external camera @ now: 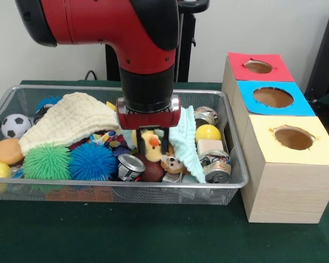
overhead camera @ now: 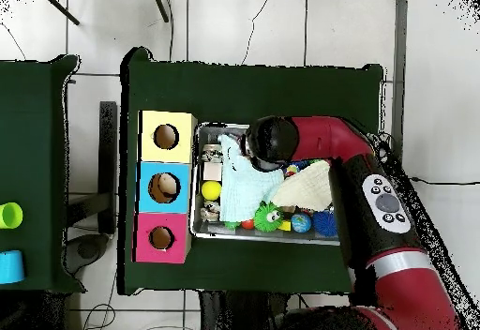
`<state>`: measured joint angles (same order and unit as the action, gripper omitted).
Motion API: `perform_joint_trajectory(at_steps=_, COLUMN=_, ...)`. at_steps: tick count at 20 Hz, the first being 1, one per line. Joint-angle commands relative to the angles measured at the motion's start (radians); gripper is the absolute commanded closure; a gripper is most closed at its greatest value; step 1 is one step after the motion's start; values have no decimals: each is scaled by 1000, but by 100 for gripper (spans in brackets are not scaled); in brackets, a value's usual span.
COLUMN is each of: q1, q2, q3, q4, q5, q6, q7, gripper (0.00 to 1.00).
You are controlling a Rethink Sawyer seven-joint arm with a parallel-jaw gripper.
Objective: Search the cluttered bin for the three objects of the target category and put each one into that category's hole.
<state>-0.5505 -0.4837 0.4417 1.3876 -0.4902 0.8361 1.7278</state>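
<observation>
**Gripper down on a yellow duck in the bin**

While the red and black arm (external camera: 126, 38) reaches down into the wire bin (external camera: 230, 183), its gripper (external camera: 152, 143) sits low among the clutter with one finger on each side of a yellow toy duck (external camera: 151, 146). The fingers are open around the duck, which stands near the bin's middle, just above a small plush animal (external camera: 172, 163) and a dark brown ball (external camera: 152, 172).

Beside the gripper a pale blue cloth (external camera: 185, 143) hangs down, and a cream knitted cloth (external camera: 66, 120) lies over the toys on the other side. In front of that cloth sit a green spiky ball (external camera: 46, 161) and a blue spiky ball (external camera: 92, 161). A soccer ball (external camera: 15, 125), an orange ball (external camera: 6, 151), a yellow ball (external camera: 208, 132) and several crushed cans (external camera: 216, 167) also lie in the bin.

Next to the bin stands a row of wooden boxes, each with a round hole on top: red (external camera: 259, 67), blue (external camera: 272, 97) and yellow (external camera: 294, 138). From overhead the arm covers the gripper.
</observation>
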Motion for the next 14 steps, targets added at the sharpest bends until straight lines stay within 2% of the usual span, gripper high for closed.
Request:
perform_joint_trajectory(at_steps=1, q1=-23, q2=-32, q3=46, q4=104, q5=-43, q6=-43, q7=-149, gripper=100)
perform_joint_trajectory(at_steps=4, q1=-16, q2=-44, q3=50, q4=99, q5=-62, q6=-91, q7=-143, gripper=100)
perform_joint_trajectory(at_steps=14, q1=-6, q2=-16, q3=51, q4=72, q5=-53, q6=-65, q7=-148, gripper=100)
